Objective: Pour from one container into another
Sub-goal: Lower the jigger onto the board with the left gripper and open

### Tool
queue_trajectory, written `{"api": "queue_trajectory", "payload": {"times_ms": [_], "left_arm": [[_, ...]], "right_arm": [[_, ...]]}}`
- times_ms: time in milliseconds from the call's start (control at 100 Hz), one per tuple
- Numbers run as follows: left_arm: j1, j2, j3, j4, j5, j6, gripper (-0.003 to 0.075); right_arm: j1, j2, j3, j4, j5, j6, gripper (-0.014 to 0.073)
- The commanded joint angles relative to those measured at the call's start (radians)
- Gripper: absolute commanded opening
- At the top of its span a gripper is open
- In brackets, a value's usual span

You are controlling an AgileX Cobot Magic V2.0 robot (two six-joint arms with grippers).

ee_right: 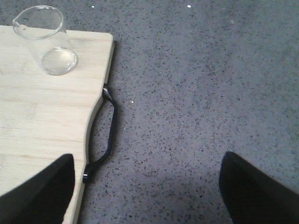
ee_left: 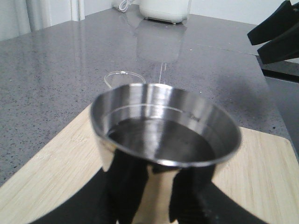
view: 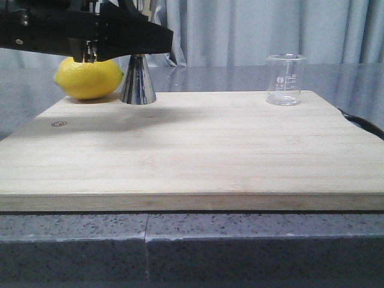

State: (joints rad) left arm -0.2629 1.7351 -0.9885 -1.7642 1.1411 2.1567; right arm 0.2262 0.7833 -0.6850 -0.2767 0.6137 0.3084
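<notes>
We see a wooden cutting board (view: 192, 150) lying on the grey speckled table (view: 240, 246). At its far left corner is the steel jigger (view: 138, 84), its base held above the board, with a lemon (view: 87, 78) just to its left. Our left end effector (ee_left: 156, 196) is pinching the jigger, its black fingers (ee_left: 124, 191) pressed against both sides of the upper cup, whose open mouth fills the left wrist view. The glass beaker (view: 285, 80) stands upright at the far right corner of the board, well apart from the jigger. Our right end effector (ee_right: 147, 186) hangs over the table just beyond the board's right edge, beside the black handle (ee_right: 108, 135), its fingers spread wide and holding nothing.
</notes>
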Motion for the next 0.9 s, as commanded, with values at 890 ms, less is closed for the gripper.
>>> {"api": "queue_trajectory", "payload": {"times_ms": [890], "left_arm": [[-0.007,0.059,-0.069,-0.084,0.085,0.003,0.0223]], "right_arm": [[0.001,-0.01,-0.025,-0.014,-0.062,-0.002,0.0573]]}}
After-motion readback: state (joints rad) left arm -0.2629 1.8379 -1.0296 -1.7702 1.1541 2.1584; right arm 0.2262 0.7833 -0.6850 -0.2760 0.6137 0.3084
